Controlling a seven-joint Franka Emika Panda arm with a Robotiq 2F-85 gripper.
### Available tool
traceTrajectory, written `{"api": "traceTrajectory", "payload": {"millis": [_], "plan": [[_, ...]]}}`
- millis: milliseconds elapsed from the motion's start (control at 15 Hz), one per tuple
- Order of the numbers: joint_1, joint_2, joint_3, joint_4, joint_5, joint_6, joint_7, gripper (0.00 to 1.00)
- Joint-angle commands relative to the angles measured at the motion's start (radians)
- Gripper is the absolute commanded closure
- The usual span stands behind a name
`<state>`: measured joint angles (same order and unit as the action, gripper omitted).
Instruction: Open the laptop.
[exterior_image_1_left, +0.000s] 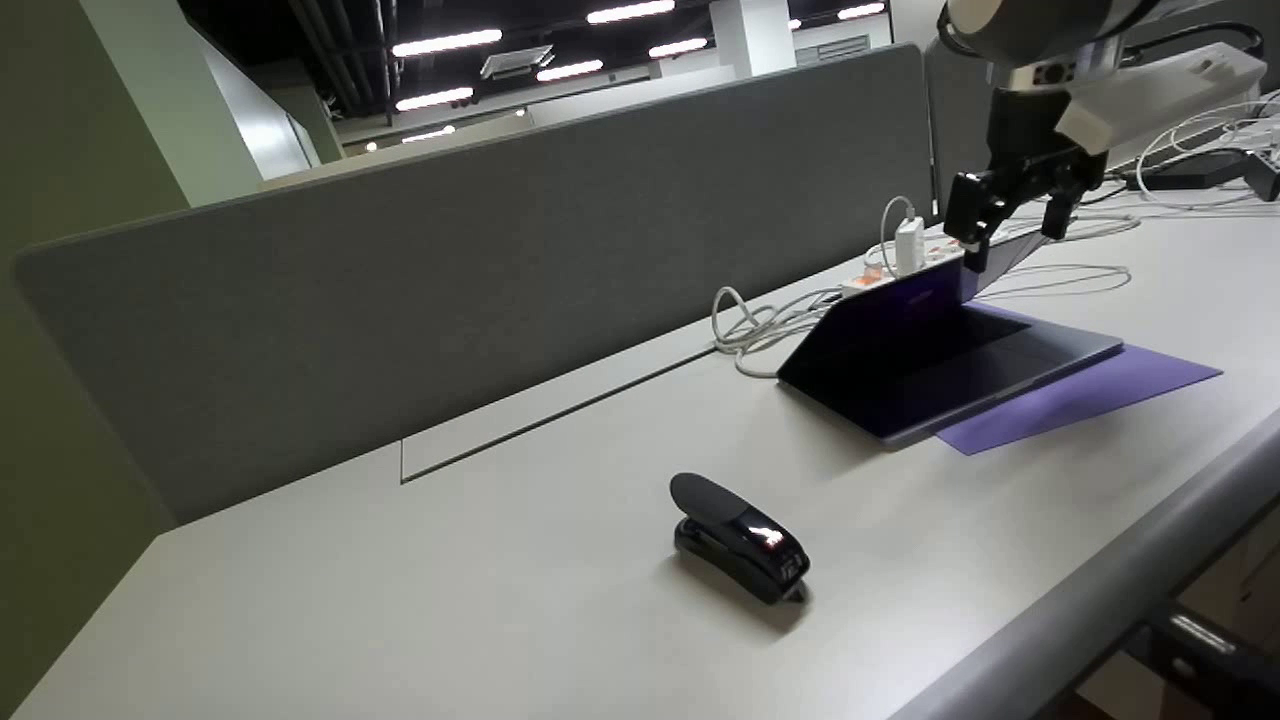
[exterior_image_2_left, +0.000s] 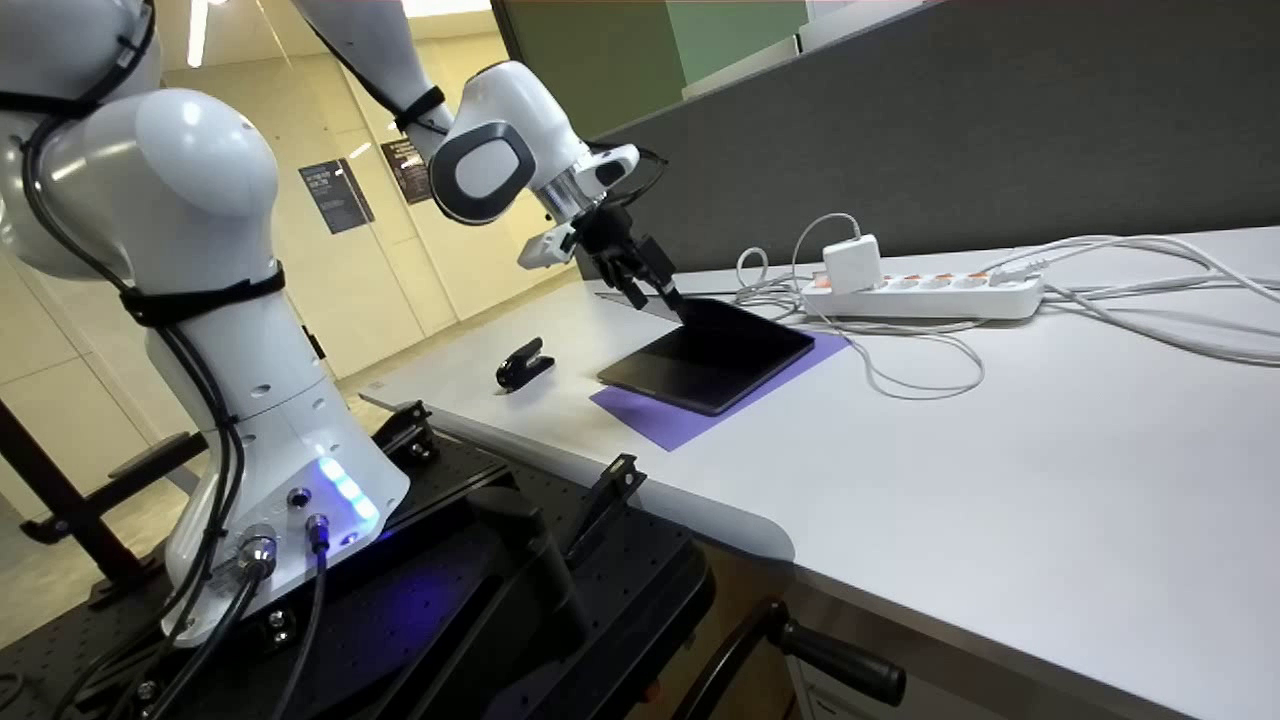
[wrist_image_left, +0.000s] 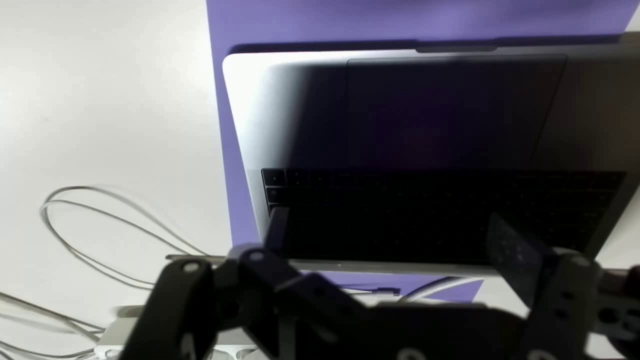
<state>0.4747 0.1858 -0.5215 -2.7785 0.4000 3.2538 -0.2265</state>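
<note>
The dark grey laptop (exterior_image_1_left: 985, 375) lies on a purple sheet (exterior_image_1_left: 1110, 395). It also shows in an exterior view (exterior_image_2_left: 690, 370). Its lid is raised at an angle over the base, and the screen is dark with a faint purple glow. In the wrist view, the trackpad and shaded keyboard of the laptop (wrist_image_left: 425, 115) face me, with the lid's edge running across below. My gripper (exterior_image_1_left: 1015, 245) is at the lid's upper edge, also in an exterior view (exterior_image_2_left: 657, 300). Its fingers are wide apart with the lid's upper edge between them in the wrist view (wrist_image_left: 390, 220). Contact with the lid is unclear.
A black stapler (exterior_image_1_left: 740, 540) stands on the table, also in an exterior view (exterior_image_2_left: 523, 366). A white power strip (exterior_image_2_left: 930, 297) with a plugged-in charger (exterior_image_2_left: 853, 263) and loose white cables lies behind the laptop. A grey partition (exterior_image_1_left: 480, 270) borders the table's back.
</note>
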Motion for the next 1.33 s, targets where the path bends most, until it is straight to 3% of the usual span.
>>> {"api": "traceTrajectory", "payload": {"millis": [0, 67, 533, 1267], "plan": [[0.054, -0.040, -0.081, 0.014, -0.031, -0.125, -0.051, 0.00], [0.024, -0.012, -0.039, 0.009, -0.010, -0.069, -0.033, 0.00], [0.047, -0.019, -0.064, 0.012, -0.013, -0.105, -0.049, 0.00], [0.015, 0.043, -0.022, 0.067, -0.008, -0.041, -0.048, 0.00]]}}
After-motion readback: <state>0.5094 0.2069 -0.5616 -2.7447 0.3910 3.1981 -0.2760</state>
